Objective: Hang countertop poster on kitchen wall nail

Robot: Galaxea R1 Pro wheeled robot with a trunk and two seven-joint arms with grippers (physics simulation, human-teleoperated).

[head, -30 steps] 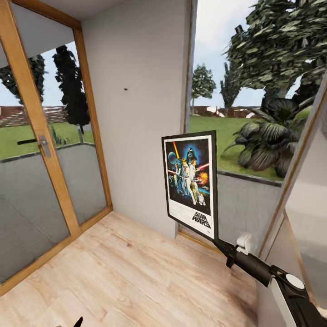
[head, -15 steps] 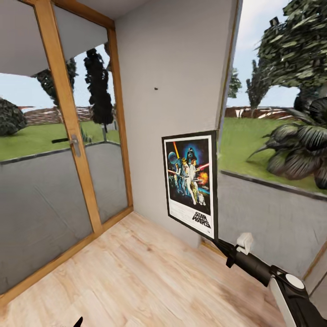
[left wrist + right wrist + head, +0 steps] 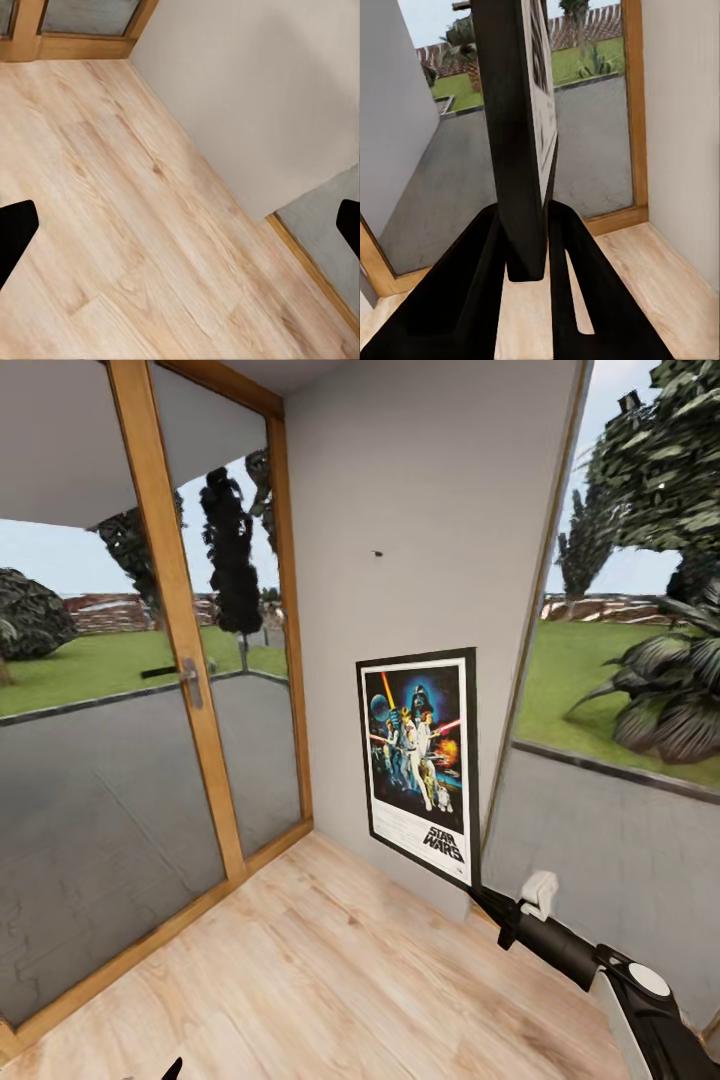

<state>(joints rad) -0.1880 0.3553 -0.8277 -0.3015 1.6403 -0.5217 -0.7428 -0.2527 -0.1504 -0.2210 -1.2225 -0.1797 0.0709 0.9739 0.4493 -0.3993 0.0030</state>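
The poster [image 3: 418, 760] stands upright in front of the grey wall [image 3: 430, 480], its dark blue artwork and "STAR WARS" title facing me. My right gripper [image 3: 481, 895] is shut on its lower right corner. In the right wrist view the poster [image 3: 514, 112] is edge-on between the two black fingers [image 3: 465, 300]. A small dark nail [image 3: 377, 553] sticks out of the wall above and a little left of the poster's top. My left gripper [image 3: 180, 232] hangs open over the wooden floor [image 3: 135, 225], holding nothing. The kitchen countertop is out of view.
A wood-framed glass door [image 3: 190, 680] with a handle fills the left side. A large window [image 3: 640, 660] onto the garden lies to the right of the wall. Light wooden floor [image 3: 330, 980] runs up to the wall's foot.
The whole picture has shifted: the wall, nail and door slid rightward as the camera turned left. The poster and right arm keep the same place in the head view.
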